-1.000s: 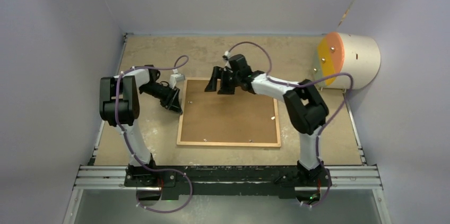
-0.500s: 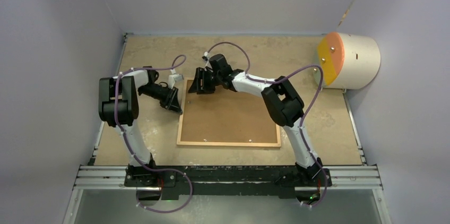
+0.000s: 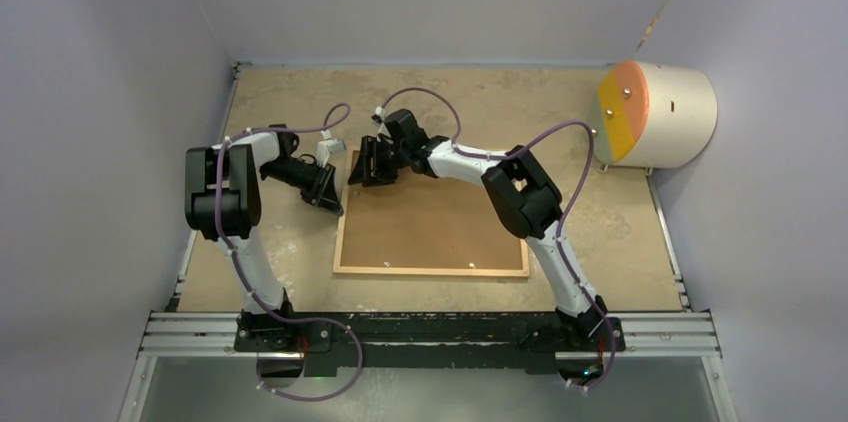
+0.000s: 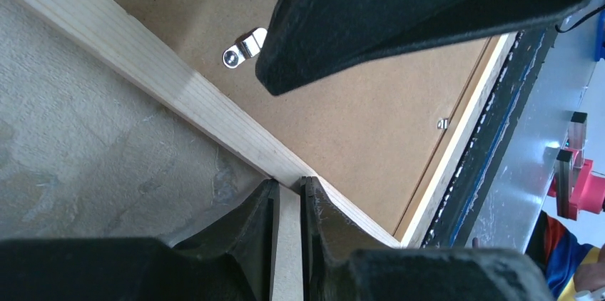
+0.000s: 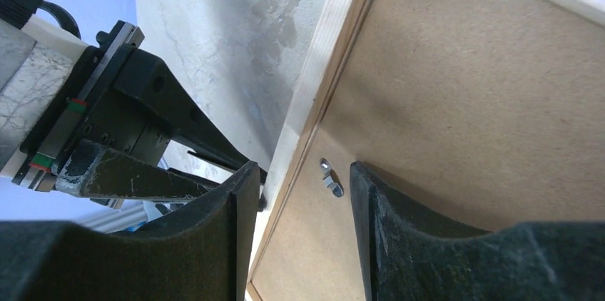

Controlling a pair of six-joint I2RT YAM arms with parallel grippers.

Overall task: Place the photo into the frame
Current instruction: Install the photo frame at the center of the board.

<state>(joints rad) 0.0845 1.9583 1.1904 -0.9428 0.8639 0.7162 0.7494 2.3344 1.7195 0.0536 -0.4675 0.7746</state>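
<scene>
The large light-orange wooden frame (image 3: 430, 270) lies face down at picture centre on the beige surface (image 3: 540, 92), with the plain brown backing board (image 3: 440, 217) on top; the photo is out of sight. My left gripper (image 4: 289, 187) has just clamped onto the frame's left strip. Beyond it, my right gripper (image 5: 303, 172) has slid to the upper-left corner, fingers apart around a small silver clip (image 5: 330, 178), likely to fasten the board.

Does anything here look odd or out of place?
Nothing looks broken or spilled. The frame lies back side up, with its brown backing board in it. The one oddity is that the photo shows in no view.
</scene>
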